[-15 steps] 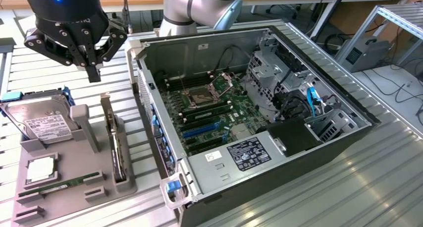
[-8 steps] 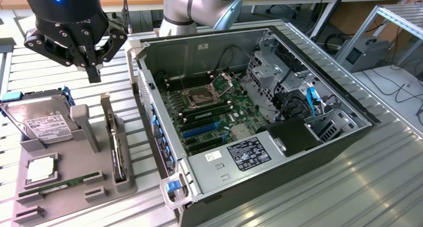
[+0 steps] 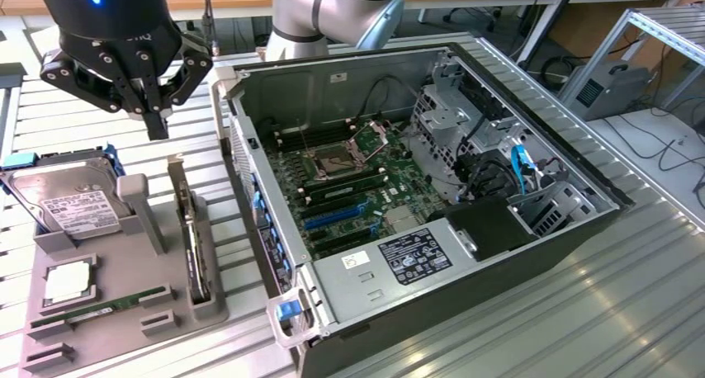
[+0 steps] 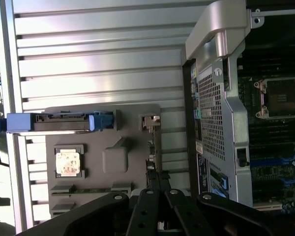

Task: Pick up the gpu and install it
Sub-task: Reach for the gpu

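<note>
- Claw: at 10 o'clock in the exterior view, pointing down over the tabletop. Its fingers are pressed together with nothing between them.
- Graphics card: stands on its long edge in a slot of the grey holder tray, at 8 o'clock in the exterior view. It is not held and not yet in the computer case.
- Claw to card: the fingertips hang above the card's 12 o'clock end, with a gap showing. In the wrist view the claw lines up with the card's thin top edge.
- Tray contents: a hard drive at 9 o'clock of the card, a processor chip and a green memory stick towards 7 o'clock of it.
- Case: lies open just beside the tray, at 3 o'clock of it, with the motherboard exposed.
</note>
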`<state>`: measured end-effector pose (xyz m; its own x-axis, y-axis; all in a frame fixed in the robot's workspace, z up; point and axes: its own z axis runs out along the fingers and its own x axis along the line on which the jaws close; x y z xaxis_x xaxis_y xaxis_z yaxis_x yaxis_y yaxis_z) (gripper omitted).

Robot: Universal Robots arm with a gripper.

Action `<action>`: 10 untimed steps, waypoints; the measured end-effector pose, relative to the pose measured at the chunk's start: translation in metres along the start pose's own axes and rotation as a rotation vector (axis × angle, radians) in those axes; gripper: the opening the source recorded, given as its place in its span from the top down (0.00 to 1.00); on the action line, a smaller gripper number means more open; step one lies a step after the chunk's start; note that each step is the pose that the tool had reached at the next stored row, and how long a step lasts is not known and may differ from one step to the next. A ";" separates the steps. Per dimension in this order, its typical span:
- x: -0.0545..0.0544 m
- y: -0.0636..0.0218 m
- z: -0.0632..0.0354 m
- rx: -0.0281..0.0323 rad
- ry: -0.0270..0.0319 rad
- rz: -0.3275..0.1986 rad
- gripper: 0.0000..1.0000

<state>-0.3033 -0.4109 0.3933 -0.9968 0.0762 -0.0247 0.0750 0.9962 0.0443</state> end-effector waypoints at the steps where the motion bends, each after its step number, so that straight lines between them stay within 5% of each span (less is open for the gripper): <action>1: 0.000 -0.0001 0.0000 0.0000 -0.0001 0.000 0.89; 3: -0.001 -0.0073 0.0003 0.0000 -0.0001 0.000 0.89; 10: -0.001 -0.0091 0.0003 0.0000 -0.0001 0.000 0.89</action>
<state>-0.3033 -0.4200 0.3926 -0.9968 0.0762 -0.0248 0.0750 0.9962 0.0444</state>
